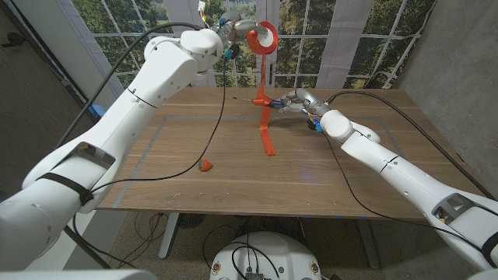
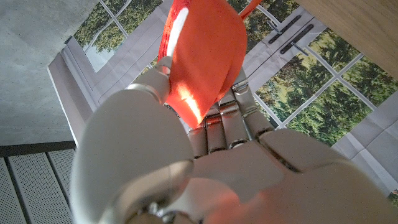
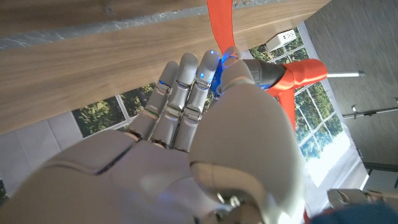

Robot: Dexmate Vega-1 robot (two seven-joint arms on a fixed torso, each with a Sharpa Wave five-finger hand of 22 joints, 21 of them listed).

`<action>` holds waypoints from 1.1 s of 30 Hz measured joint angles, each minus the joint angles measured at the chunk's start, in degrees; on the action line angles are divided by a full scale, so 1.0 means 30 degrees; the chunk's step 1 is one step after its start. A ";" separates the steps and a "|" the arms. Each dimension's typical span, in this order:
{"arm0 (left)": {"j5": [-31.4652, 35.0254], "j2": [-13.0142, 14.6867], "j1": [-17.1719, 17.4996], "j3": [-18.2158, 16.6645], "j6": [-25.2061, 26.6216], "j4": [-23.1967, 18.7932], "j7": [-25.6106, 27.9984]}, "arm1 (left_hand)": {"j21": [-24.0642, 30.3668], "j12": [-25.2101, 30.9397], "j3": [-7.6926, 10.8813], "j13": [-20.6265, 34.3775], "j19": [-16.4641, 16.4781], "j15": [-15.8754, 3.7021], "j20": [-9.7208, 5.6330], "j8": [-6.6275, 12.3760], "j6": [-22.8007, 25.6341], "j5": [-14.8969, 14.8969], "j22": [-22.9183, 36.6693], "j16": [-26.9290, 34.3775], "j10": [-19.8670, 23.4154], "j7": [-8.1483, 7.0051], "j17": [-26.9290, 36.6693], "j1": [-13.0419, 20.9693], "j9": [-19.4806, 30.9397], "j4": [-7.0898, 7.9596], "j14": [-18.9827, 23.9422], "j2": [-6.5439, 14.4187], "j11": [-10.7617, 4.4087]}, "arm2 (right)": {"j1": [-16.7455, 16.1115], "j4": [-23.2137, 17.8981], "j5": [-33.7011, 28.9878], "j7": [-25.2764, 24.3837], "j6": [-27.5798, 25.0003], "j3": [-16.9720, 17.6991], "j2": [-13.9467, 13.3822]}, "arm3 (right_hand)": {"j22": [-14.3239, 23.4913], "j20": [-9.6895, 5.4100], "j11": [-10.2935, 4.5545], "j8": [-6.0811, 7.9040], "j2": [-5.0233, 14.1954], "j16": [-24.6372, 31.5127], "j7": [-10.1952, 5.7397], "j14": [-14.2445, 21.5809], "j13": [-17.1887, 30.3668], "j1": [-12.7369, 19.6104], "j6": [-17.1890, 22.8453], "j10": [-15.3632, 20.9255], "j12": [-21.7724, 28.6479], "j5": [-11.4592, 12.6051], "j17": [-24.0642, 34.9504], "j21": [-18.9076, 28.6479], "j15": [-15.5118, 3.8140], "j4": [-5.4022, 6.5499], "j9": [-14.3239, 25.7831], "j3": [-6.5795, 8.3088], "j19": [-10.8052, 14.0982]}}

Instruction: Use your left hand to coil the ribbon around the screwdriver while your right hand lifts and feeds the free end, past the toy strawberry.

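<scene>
Head view: left hand is raised high, gripping the roll of ribbon. Right hand holds the screwdriver lower down; the ribbon's tail trails on the worktop. Strawberry sits well apart. Winding looks partly done.

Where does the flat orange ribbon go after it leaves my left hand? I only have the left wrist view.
Observer: From the raised left hand, the orange ribbon hangs down to the wooden table, where its end lies.
Operator: And the right hand?
Observer: The right hand is low beside the hanging strip and appears to hold the screwdriver.
Operator: The strawberry?
Observer: The small red toy strawberry lies nearer the table's front edge, apart from the ribbon.
</scene>
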 measured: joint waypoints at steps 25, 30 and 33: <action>-0.0521 0.1116 -0.0413 0.0375 -0.1346 -0.0728 -0.3614 | -0.0010 -0.0151 -0.0005 0.0264 0.0000 -0.0001 0.0010 -0.0118 0.0004 0.0063 0.0001 -0.0034 -0.0002 0.0002 0.0002 -0.0060 0.0133 0.0005 0.0000 0.0060 -0.0002 | 0.0775 -0.0356 0.0872 -0.0615 -0.2795 -0.0557 -0.0144 | -0.0100 0.0134 0.0185 0.0001 0.0160 0.0522 0.0000 0.0100 -0.0178 0.0156 0.0000 0.0185 0.0000 0.0031 -0.0353 0.0302 -0.0097 -0.0079 0.0003 -0.0080 0.0276; -0.0689 0.1696 -0.0683 0.0671 -0.1573 -0.0840 -0.4864 | 0.0076 -0.0163 -0.0006 0.0270 -0.0031 -0.0001 0.0042 -0.0188 0.0089 0.0061 0.0000 -0.0035 -0.0003 0.0087 0.0003 -0.0063 0.0138 0.0006 0.0000 0.0063 -0.0003 | 0.0775 -0.0612 0.0976 -0.0998 -0.3245 -0.0528 -0.0164 | -0.0099 0.0135 0.0205 0.0001 0.0159 0.0596 0.0000 0.0140 -0.0176 0.0156 0.0000 0.0206 0.0003 0.0102 -0.0410 0.0314 -0.0071 -0.0081 0.0002 -0.0082 0.0275; -0.0805 0.2055 -0.0844 0.0845 -0.1750 -0.0946 -0.6120 | 0.0082 -0.0164 -0.0007 0.0275 -0.0031 -0.0001 0.0042 -0.0210 0.0101 0.0060 -0.0001 -0.0035 -0.0003 0.0098 0.0003 -0.0063 0.0139 0.0007 0.0000 0.0062 -0.0003 | 0.0707 -0.0882 0.1079 -0.1234 -0.3455 -0.0406 -0.0195 | -0.0099 0.0134 0.0205 0.0001 0.0159 0.0596 0.0000 0.0140 -0.0174 0.0155 0.0000 0.0206 0.0005 0.0102 -0.0439 0.0315 -0.0071 -0.0082 0.0003 -0.0083 0.0275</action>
